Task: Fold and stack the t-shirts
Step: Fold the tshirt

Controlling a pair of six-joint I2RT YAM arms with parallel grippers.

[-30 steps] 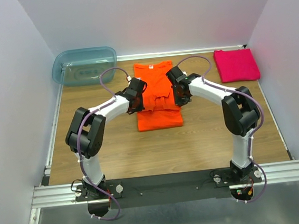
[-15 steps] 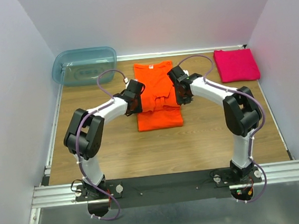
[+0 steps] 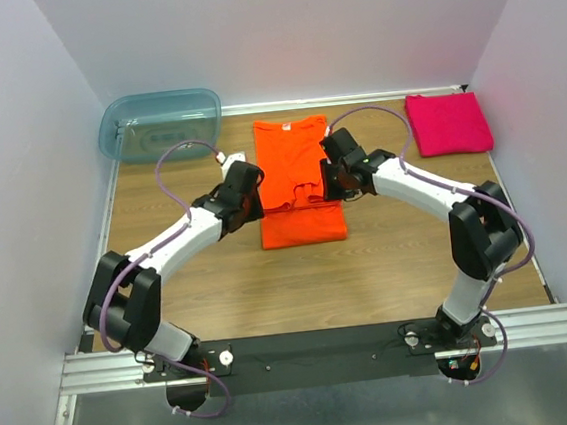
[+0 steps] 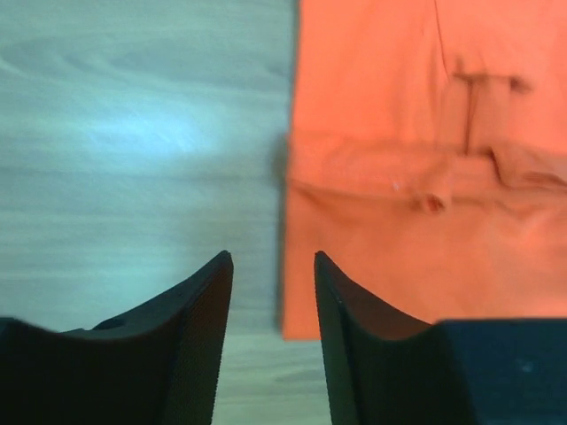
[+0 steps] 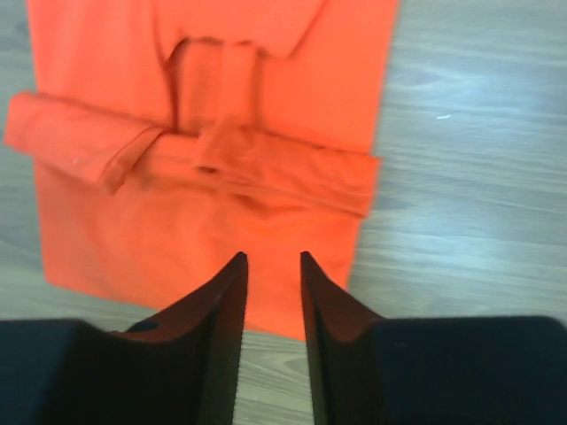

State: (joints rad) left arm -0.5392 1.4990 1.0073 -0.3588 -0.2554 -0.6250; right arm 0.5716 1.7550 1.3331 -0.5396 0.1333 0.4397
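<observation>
- Orange shirt (image 3: 297,166): lies flat at the middle of the table (image 3: 221,289), folded into a long narrow rectangle that runs from near to far. A rumpled band of doubled cloth crosses it about halfway along; I see this band in both wrist views.
- Pink shirt (image 3: 448,122): a neat folded square at the far right corner, well apart from the orange shirt. Nothing touches it.
- Left gripper (image 4: 271,261): I have it at the orange shirt's left edge, beside the rumpled band. Its jaws stand moderately parted with nothing between them; bare wood and the cloth's edge show through the gap. The fingertips are clear above the surface.
- Right gripper (image 5: 272,258): sits over the right part of the same shirt, near the band. Its jaws are parted, more narrowly than the left, and hold nothing; orange cloth shows beneath the gap.
- Tub (image 3: 159,124): translucent blue-green, at the far left corner, well apart from both shirts.
- Arms: both reach in from the near edge and bend toward the orange shirt from either side.
</observation>
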